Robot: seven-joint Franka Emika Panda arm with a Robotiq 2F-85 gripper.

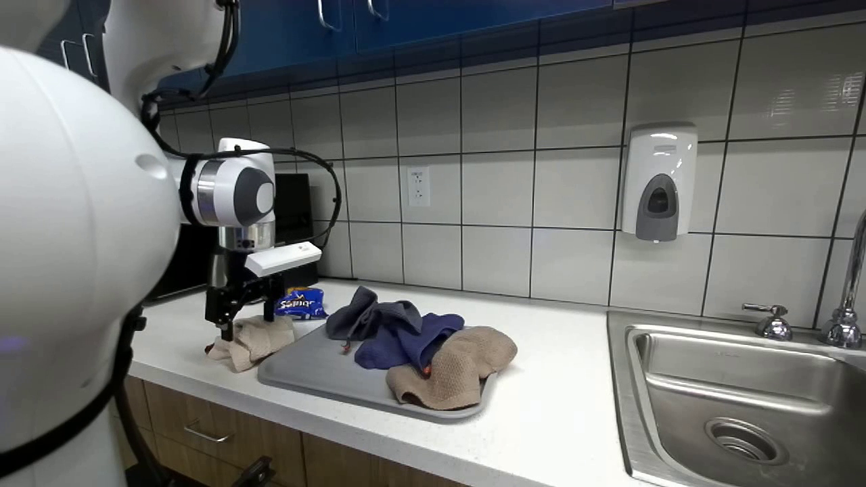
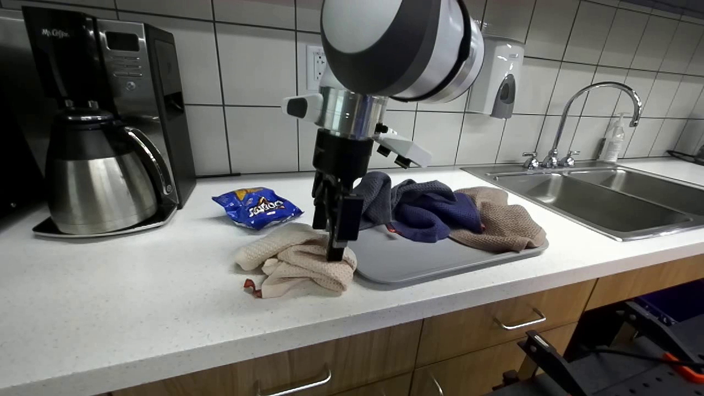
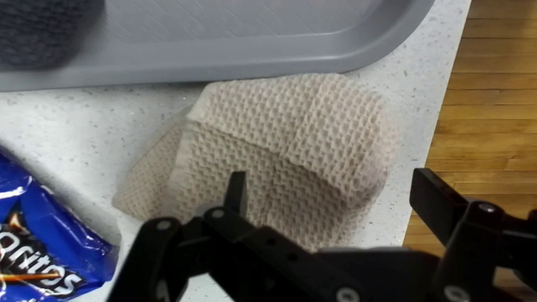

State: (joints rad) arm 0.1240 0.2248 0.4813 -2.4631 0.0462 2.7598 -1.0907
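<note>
My gripper [image 1: 248, 325] is open and empty, pointing down above a crumpled cream waffle-weave cloth [image 1: 254, 340]. In the wrist view the gripper [image 3: 329, 184] has one finger over the cloth [image 3: 268, 155] and the other finger beyond it, toward the counter's front edge. It also shows in an exterior view, with the gripper [image 2: 331, 245] over the cloth [image 2: 308, 264]; whether a fingertip touches it I cannot tell. A grey tray [image 2: 396, 264] lies beside the cloth. It bears a dark grey cloth [image 1: 372, 316], a navy cloth [image 1: 409, 343] and a brown cloth [image 1: 460, 368].
A blue chip bag [image 2: 258, 208] lies behind the cream cloth, near the gripper. A coffee maker [image 2: 159, 104] with a steel carafe [image 2: 102, 170] stands at the back. A steel sink [image 1: 626, 399] is set into the white counter [image 1: 548, 399]. A soap dispenser [image 1: 659, 179] hangs on the wall.
</note>
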